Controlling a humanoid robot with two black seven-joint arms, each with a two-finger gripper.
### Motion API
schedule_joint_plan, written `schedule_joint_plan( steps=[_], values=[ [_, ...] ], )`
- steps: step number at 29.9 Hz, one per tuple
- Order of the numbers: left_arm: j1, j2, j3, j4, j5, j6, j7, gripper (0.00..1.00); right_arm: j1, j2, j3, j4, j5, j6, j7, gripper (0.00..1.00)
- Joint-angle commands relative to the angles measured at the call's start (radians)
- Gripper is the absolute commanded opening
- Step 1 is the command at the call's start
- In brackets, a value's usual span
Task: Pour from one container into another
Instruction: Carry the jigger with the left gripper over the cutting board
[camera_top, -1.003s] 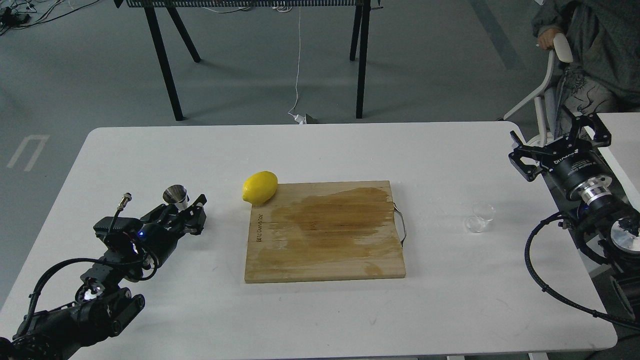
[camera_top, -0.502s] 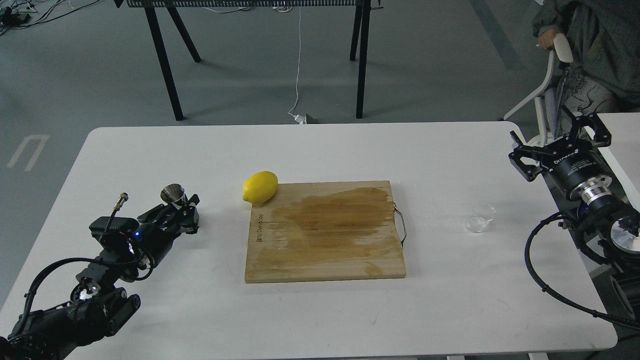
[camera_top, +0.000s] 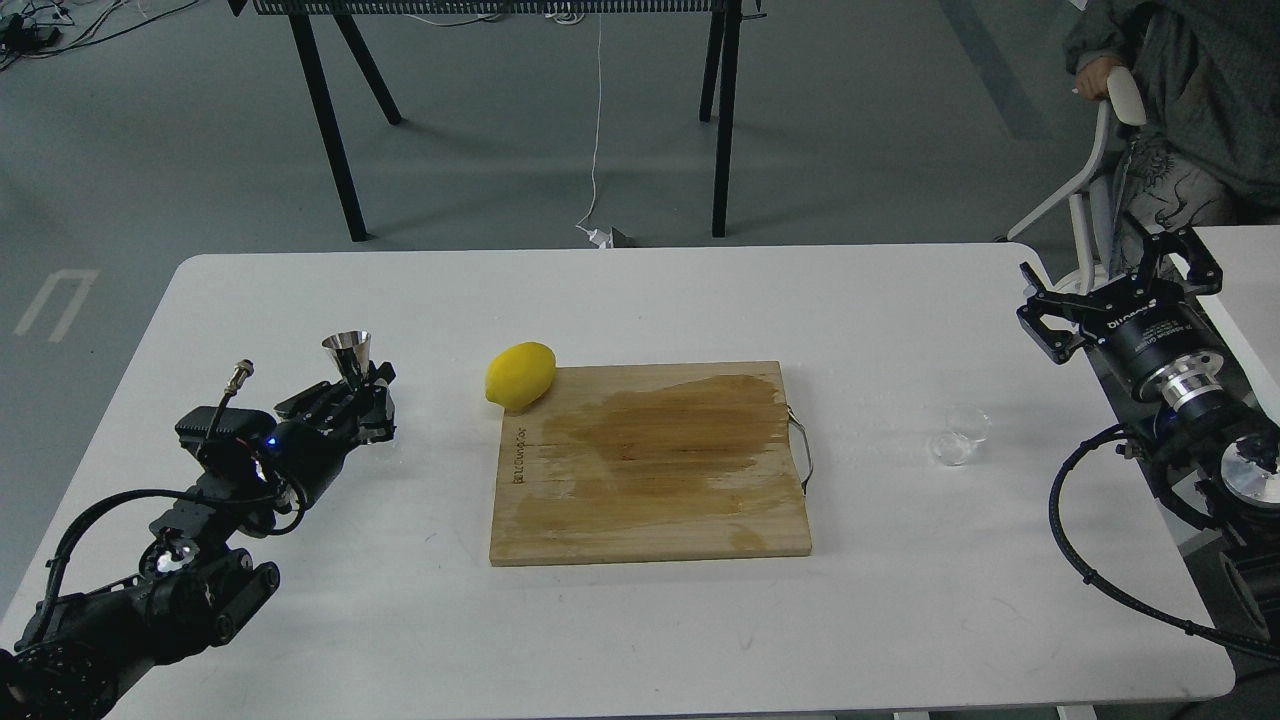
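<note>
The steel jigger (camera_top: 347, 352) stands upright at the left of the white table (camera_top: 640, 300), with only its upper cone showing. Its lower half sits between the fingers of my left gripper (camera_top: 362, 388), which is shut on it. Far to the right of the table the small clear glass cup (camera_top: 958, 437) rests alone and stands upright. My right gripper (camera_top: 1118, 288) hangs open and empty beyond the table's right edge, up and to the right of the cup.
A wooden cutting board (camera_top: 650, 465) with a dark wet stain and a metal handle lies mid-table. A yellow lemon (camera_top: 520, 375) rests at its far left corner. A seated person and a white chair (camera_top: 1095, 180) are at the far right.
My left gripper has risen a little with the jigger. The right arm, cup, lemon and board have not moved.
</note>
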Motion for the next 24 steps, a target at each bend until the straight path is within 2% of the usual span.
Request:
schedule_joint_plan(
  steps=[1, 9, 13, 21, 24],
  values=[
    [-0.045, 0.034, 0.0, -0.001, -0.031, 0.0, 0.0, 0.18, 0.0, 0.0, 0.001, 0.0, 0.0, 0.0, 0.0, 1.0],
    [-0.224, 0.015, -0.003, -0.017, -0.042, -0.028, 0.0, 0.18, 0.011, -0.001, 0.001, -0.005, -0.002, 0.0, 0.0, 1.0],
    [-0.295, -0.099, 0.009, -0.037, -0.041, -0.028, 0.0, 0.18, 0.026, -0.004, -0.002, -0.015, -0.002, 0.0, 0.0, 1.0],
    [-0.329, -0.228, 0.159, -0.199, -0.037, -0.021, 0.0, 0.19, 0.037, -0.014, -0.011, -0.018, -0.011, 0.0, -0.002, 1.0],
    [-0.321, -0.278, 0.185, -0.213, -0.033, -0.016, 0.0, 0.19, 0.032, -0.014, -0.011, -0.018, -0.011, 0.0, -0.002, 1.0]
  ],
)
